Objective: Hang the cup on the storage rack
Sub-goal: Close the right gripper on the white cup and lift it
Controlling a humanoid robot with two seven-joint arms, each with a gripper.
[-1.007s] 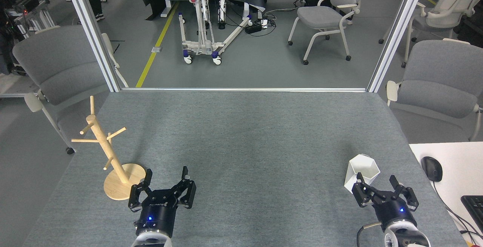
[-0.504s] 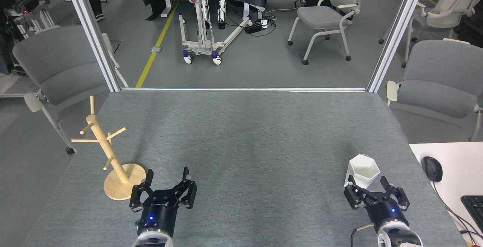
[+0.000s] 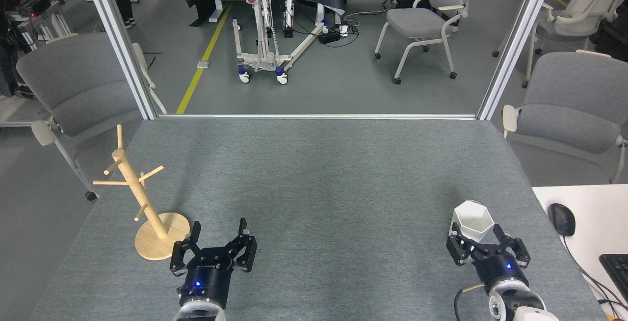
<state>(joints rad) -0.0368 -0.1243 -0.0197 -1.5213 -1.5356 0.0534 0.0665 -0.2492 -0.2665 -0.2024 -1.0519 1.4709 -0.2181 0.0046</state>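
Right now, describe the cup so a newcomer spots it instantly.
On the grey table, look to the near right corner, just ahead of the right hand. The cup stands upright there: plain white, faceted, with a hexagonal rim, the only white object on the felt.

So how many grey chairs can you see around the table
4: a grey chair off the table's far-left corner, one off the far-right corner, one behind centre-right, one at top right. Others may be hidden.

Left claw [image 3: 216, 236]: black linkage fingers, black cylindrical wrist, blue indicator light, faint lettering, silver-white collar below. Right claw [image 3: 486, 239]: same black build, blue light, black cable looping beside wrist.
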